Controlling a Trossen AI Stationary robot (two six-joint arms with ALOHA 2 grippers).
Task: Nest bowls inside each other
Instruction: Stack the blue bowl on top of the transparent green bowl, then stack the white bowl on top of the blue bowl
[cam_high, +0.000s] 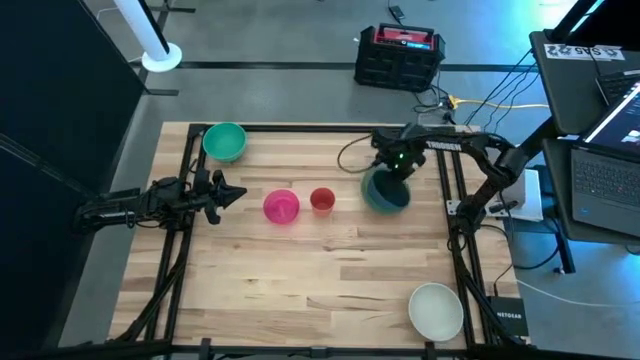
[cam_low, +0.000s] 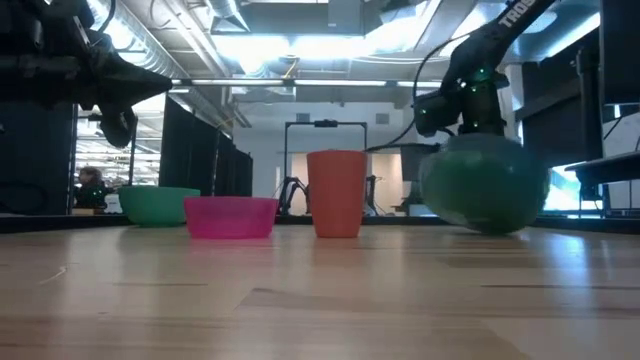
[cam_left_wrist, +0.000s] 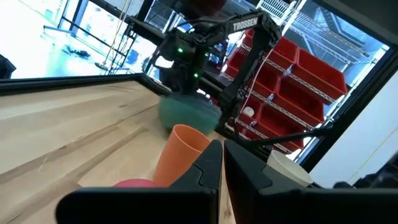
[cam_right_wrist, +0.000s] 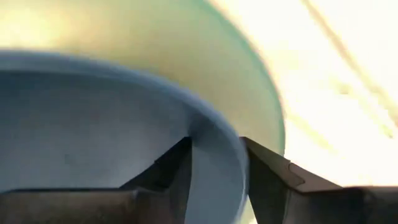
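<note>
A: Over the table (cam_high: 330, 280), in the high view, what is showing?

B: The right gripper (cam_high: 397, 170) is hanging over a dark teal-blue bowl (cam_high: 383, 196) that is sitting inside a green bowl (cam_high: 401, 199) near the far right of the table. A second green bowl (cam_high: 225, 141) is resting at the far left corner, a pink bowl (cam_high: 281, 206) and a red cup (cam_high: 321, 200) are standing side by side mid-table, and a white bowl (cam_high: 436, 310) is lying at the near right corner. The left gripper (cam_high: 225, 192) is waiting to the left of the pink bowl, its fingers pressed together.

A: And from table height?

B: The stacked pair is tilting, the green bowl (cam_low: 485, 186) showing under the right gripper (cam_low: 470, 105). The red cup (cam_low: 336, 193) is standing upright, the pink bowl (cam_low: 230, 216) beside it and the other green bowl (cam_low: 158, 205) just behind that.

A: The left wrist view?

B: The left fingers (cam_left_wrist: 208, 171) are touching each other. Beyond them the red cup (cam_left_wrist: 180, 152) is standing, and farther off the right arm is reaching down to the stacked bowls (cam_left_wrist: 186, 115).

A: The right wrist?

B: The right fingers (cam_right_wrist: 177, 171) are straddling the teal-blue bowl's rim (cam_right_wrist: 217, 146), one inside and one outside; whether they are gripping it I cannot tell. The green bowl (cam_right_wrist: 205, 68) is lying just behind it.
</note>
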